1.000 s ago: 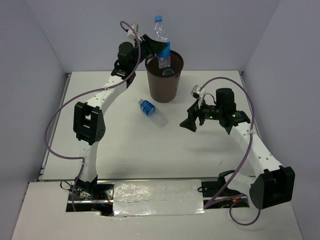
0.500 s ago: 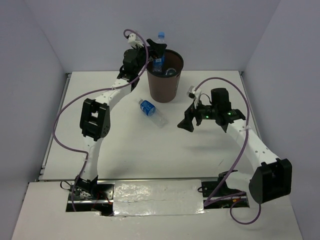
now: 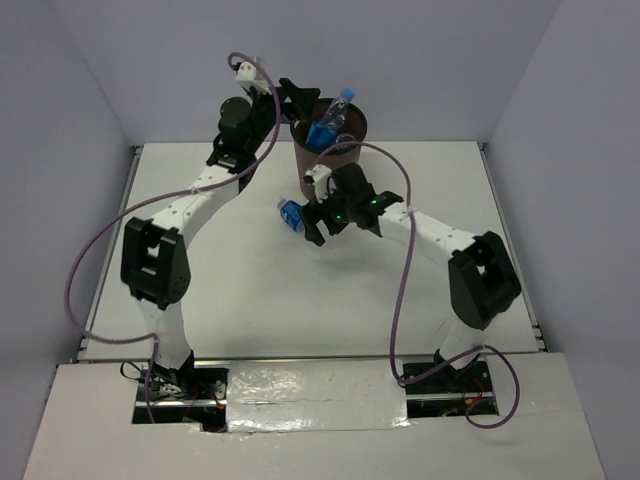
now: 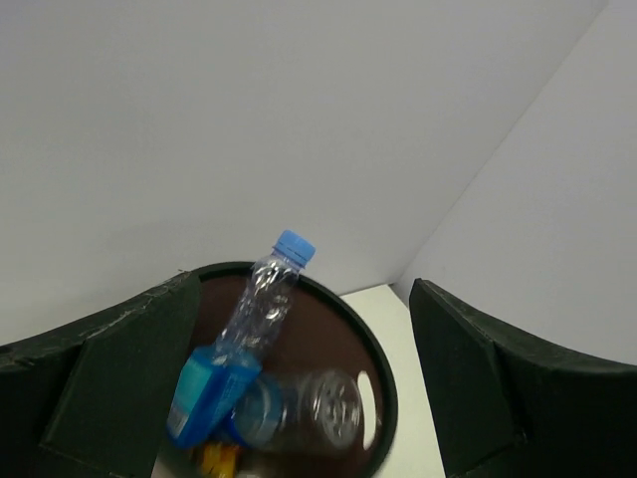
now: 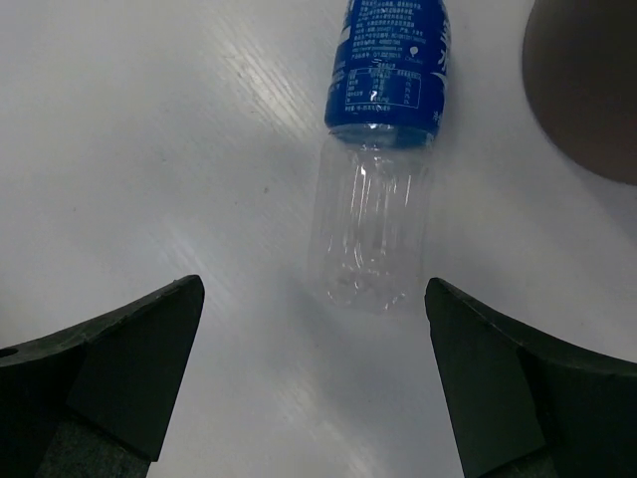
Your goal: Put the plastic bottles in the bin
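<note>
On white desk [image 3: 250, 300], bottle [image 5: 383, 179] lying beside bin [image 5: 587, 90], below wide right fingers [image 5: 109, 368]. From left wrist: two bottles [image 4: 261, 309] inside bin, left fingers [image 4: 109, 388] wide.

Top view: bright, even, diffuse light; faint soft shadows under the arms [image 3: 190, 205] on the white desk [image 3: 250, 300]. Mild glare on the shiny strip [image 3: 310, 385] at the near edge. Right wrist view: diagonal sheen across the desk; lying bottle [image 5: 383, 179] sharp, dark fingers [image 5: 109, 368] at the bottom corners soft. Left wrist view: dimmer, greyish; leaning bottle [image 4: 261, 304] in the bin [image 4: 323, 334] slightly blurred, one bright glint inside.
</note>
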Robot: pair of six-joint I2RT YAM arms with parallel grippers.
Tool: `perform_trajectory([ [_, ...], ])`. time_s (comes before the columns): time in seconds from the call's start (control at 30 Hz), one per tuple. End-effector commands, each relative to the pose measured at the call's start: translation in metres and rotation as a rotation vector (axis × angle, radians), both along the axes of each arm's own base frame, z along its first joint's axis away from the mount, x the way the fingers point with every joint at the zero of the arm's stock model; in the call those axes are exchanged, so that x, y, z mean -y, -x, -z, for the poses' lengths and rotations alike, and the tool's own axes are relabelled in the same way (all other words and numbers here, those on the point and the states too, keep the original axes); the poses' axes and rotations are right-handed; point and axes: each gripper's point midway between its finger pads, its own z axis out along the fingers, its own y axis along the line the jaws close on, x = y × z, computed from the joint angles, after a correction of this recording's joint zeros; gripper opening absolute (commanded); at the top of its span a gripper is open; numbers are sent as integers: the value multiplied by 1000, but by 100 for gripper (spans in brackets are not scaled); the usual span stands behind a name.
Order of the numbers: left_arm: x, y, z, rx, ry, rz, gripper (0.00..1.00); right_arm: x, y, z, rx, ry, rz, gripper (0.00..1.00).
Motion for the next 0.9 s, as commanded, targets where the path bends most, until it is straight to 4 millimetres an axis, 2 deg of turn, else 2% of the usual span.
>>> perform_trajectory([
  [0.0,-38,46,-52,134,-37,-68,100,-21,-37,-1,88,59,161,100],
  [0.03,-47,52,-47,118,-47,-92,99,-31,-35,5,83,77,152,100],
  [0.07,-60,74,-65,139,-38,-108,99,-32,-36,12,65,99,161,100],
  [0.1,-73,79,-51,84,-58,-130,99,-41,-42,8,71,95,158,100],
  [0.13,-82,83,-19,4,-89,-150,99,-38,-48,29,60,154,192,100],
  [0.17,-97,102,-29,7,-87,-178,99,-37,-50,34,58,183,205,100],
  [0.2,-111,108,16,-118,-130,-201,99,-38,-57,42,61,210,222,100],
  [0.23,-125,127,9,-121,-121,-227,99,-34,-61,46,74,242,241,100],
  [0.27,-138,134,24,-165,-132,-251,99,-33,-65,48,84,258,250,100],
  [0.3,-148,146,68,-274,-165,-259,99,-31,-67,56,82,279,253,100],
  [0.33,-156,165,64,-270,-143,-267,99,-30,-68,59,83,294,247,100],
  [0.37,-160,175,77,-299,-143,-263,99,-29,-68,62,83,305,247,100],
  [0.4,-169,187,114,-380,-149,-271,99,-29,-69,65,78,314,244,99],
  [0.43,-172,203,109,-359,-134,-268,99,-29,-68,69,74,325,234,98],
  [0.47,-174,212,120,-377,-132,-263,99,-32,-66,70,64,320,221,97],
  [0.5,-175,223,147,-427,-128,-259,99,-32,-66,76,54,327,214,93],
  [0.53,-176,236,143,-405,-109,-257,99,-31,-63,79,43,335,202,91],
  [0.57,-177,242,152,-420,-95,-258,100,-34,-62,81,32,329,190,87],
  [0.6,-177,251,173,-465,-67,-257,100,-35,-60,84,20,329,179,80],
  [0.63,-177,258,169,-444,-42,-258,99,-35,-57,85,10,329,169,76],
  [0.67,-177,262,174,-448,-21,-255,100,-38,-52,87,-6,318,146,67],
  [0.7,-177,267,189,-480,9,-256,100,-39,-50,82,-7,303,139,63],
  [0.77,-178,272,190,-464,52,-262,99,-40,-44,81,-15,289,115,55],
  [0.8,-179,274,200,-487,75,-273,99,-42,-41,71,-11,265,92,47],
  [0.87,-180,277,204,-485,98,-278,99,-41,-35,66,-10,259,79,41],
])
